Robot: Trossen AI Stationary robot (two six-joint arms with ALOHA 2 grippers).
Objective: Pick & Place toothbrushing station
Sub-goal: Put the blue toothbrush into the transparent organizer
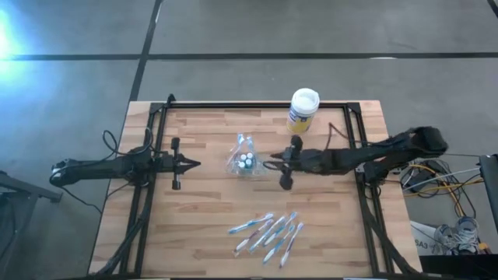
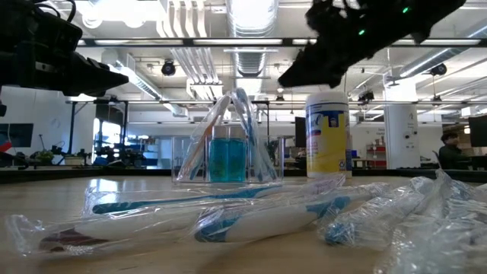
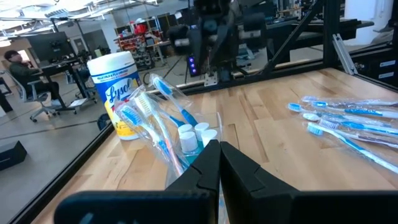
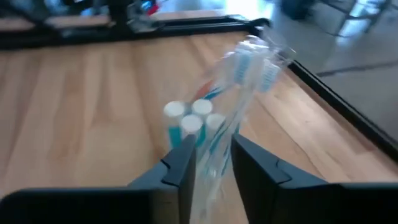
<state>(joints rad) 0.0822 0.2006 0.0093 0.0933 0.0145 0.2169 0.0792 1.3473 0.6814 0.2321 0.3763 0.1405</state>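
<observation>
Wooden table [image 1: 202,225], black frame along its edges. Near the middle, a little toward the far edge: one small clear holder [image 1: 245,162], upright, containing several white tubes [image 4: 186,118] with teal bodies and a few wrapped toothbrushes [image 3: 163,109] that lean with their heads up and meet above it. Toward the near edge, right of centre: a loose group of wrapped toothbrushes lying flat [image 1: 268,232], white with blue and pink, side by side and partly overlapping, each in clear film. At the far edge, right of centre: one canister [image 1: 303,110], white lid, yellow and blue label, upright, apart from the holder. Right gripper [image 1: 270,165]: reaching in from the table's right edge, its tip just beside the holder on that side; in the right wrist view its two dark fingers [image 4: 180,165] stand partly apart with a wrapped brush from the holder between them, and contact cannot be made out. Left gripper [image 1: 196,164]: held over the left half of the table, pointing at the holder but apart from it, fingers pressed together on nothing. Beyond the table: a large workshop room; a person seated at a desk [image 3: 25,74] in the distance.
</observation>
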